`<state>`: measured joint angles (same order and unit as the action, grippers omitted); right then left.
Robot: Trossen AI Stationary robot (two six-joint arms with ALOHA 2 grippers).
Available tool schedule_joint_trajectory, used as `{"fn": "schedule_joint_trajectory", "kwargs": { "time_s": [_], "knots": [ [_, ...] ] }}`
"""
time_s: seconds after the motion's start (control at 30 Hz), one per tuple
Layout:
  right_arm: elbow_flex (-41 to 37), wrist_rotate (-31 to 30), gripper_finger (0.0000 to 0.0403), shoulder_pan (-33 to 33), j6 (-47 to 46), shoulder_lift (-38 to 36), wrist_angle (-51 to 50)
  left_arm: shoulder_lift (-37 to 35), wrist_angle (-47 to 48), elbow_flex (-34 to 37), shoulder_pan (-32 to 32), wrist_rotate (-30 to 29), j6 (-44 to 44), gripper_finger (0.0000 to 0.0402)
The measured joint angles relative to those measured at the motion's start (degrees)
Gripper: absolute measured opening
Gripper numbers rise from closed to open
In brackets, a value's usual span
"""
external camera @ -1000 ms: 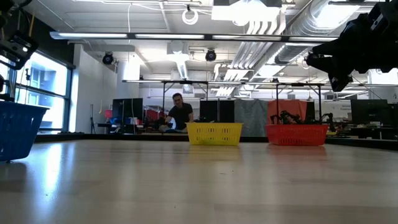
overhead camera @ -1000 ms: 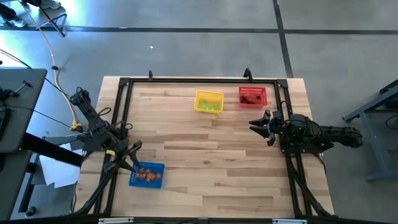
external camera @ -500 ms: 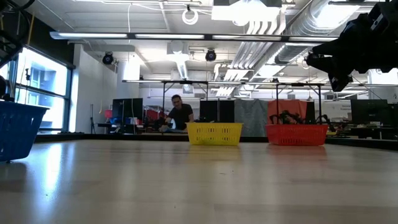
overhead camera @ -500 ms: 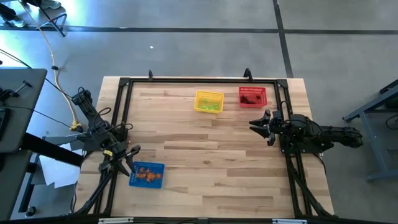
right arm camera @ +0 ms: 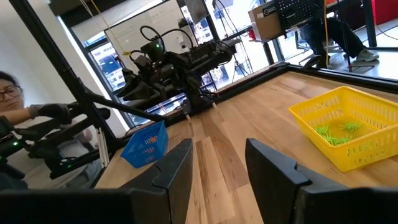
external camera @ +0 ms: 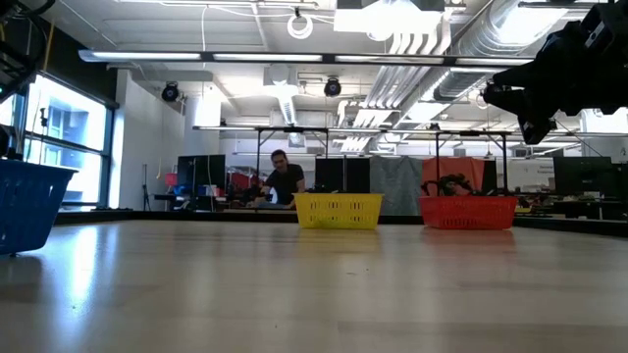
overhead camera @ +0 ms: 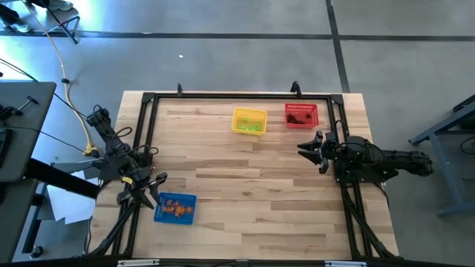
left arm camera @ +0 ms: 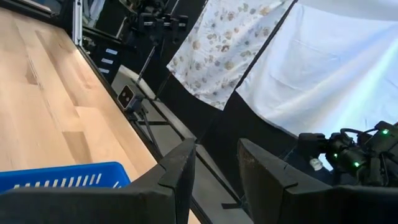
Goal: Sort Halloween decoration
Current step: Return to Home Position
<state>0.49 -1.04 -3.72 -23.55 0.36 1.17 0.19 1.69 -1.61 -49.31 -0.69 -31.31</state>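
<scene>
Three mesh baskets stand on the wooden table point(overhead camera: 245, 185). The blue basket point(overhead camera: 176, 208) near the front left holds orange trinkets point(overhead camera: 177, 211). At the far side, the yellow basket point(overhead camera: 249, 121) holds light green trinkets point(right arm camera: 336, 132), and the red basket point(overhead camera: 301, 115) holds dark ones point(overhead camera: 298, 117). My left gripper point(overhead camera: 151, 189) stands open just left of the blue basket, clear of it, with the basket's rim point(left arm camera: 62, 177) well below the height of its fingers. My right gripper point(overhead camera: 306, 148) hovers open at the table's right side, pointing level toward the left, with nothing between its fingers.
A black frame point(overhead camera: 148, 100) runs around the table's edges. The wide middle of the table lies bare between the baskets. A person point(external camera: 283, 181) sits in the room beyond the far edge, and another person point(right arm camera: 7, 93) shows past the table's left side.
My left gripper has rolled a little about its own line beside the blue basket, staying open and in place. The baskets and my right arm have kept still.
</scene>
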Motion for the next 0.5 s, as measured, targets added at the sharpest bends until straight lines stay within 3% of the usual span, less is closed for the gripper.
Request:
{"fn": "schedule_joint_trajectory", "kwargs": {
  "time_s": [0.5],
  "knots": [
    [0.0, 0.0, 0.0144, 0.0, 0.0, 0.0, 0.0, 0.0, 0.0, 0.0, 3.9, 0.0, 0.0, 0.0110]
  ]
}}
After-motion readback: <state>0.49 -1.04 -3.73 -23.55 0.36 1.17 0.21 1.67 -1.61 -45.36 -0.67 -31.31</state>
